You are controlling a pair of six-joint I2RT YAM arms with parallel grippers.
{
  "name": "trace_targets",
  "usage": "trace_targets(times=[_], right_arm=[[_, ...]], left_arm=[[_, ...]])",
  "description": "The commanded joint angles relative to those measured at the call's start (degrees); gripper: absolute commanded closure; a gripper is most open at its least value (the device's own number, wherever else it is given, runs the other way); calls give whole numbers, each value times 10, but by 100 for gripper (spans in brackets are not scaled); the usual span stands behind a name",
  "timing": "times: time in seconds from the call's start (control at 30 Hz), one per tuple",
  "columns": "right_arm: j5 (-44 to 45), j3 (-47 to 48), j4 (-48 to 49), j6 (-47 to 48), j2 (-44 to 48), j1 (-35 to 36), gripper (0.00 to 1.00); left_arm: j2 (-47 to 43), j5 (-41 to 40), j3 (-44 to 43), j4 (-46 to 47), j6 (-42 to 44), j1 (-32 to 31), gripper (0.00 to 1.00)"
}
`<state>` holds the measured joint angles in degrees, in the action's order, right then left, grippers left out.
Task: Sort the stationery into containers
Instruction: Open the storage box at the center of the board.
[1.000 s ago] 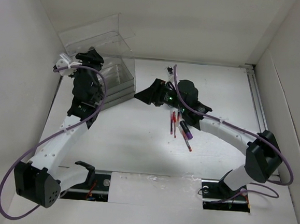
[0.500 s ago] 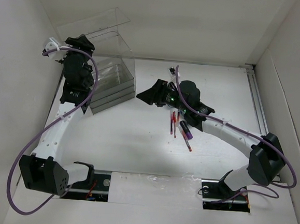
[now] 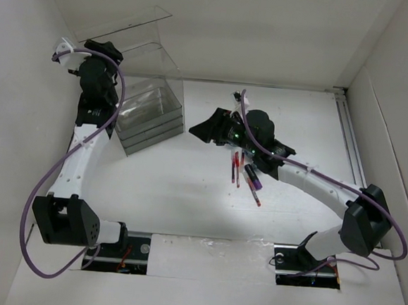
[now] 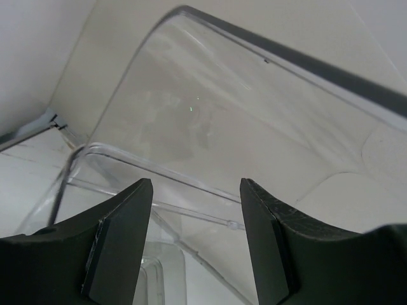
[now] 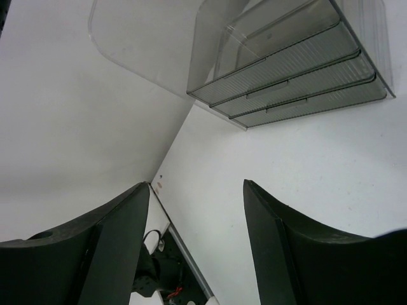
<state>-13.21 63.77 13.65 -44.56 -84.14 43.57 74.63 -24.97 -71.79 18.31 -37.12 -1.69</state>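
The clear organiser box (image 3: pixel 151 109) stands at the far left with its rounded lid (image 3: pixel 122 29) swung up. My left gripper (image 3: pixel 107 48) is open and empty, raised beside the lid's left edge. In the left wrist view the lid (image 4: pixel 254 108) fills the space beyond the open gripper (image 4: pixel 196 184). My right gripper (image 3: pixel 196 130) is open and empty, just right of the box, facing its drawers (image 5: pixel 299 76); it shows open in its own view (image 5: pixel 197 184). Several red pens (image 3: pixel 235 168) and the dark marker with a purple end (image 3: pixel 252 175) lie under the right arm. No rolls are in view.
White walls close in the table on the left, back and right. A metal rail (image 3: pixel 350 139) runs along the right edge. A small dark object (image 3: pixel 231 96) lies near the back wall. Purple cables loop round both arms.
My left gripper has moved slightly back and left, staying beside the lid. The lid has swung up higher. The right gripper has barely shifted.
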Motion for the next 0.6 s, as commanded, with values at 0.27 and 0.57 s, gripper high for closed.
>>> trace_targets(times=[0.27, 0.57], right_arm=[[45, 12, -28, 25, 14, -11, 30], [77, 12, -57, 36, 14, -29, 24]], left_arm=[[64, 63, -152, -95, -12, 32, 39], [78, 69, -151, -103, -12, 32, 34]])
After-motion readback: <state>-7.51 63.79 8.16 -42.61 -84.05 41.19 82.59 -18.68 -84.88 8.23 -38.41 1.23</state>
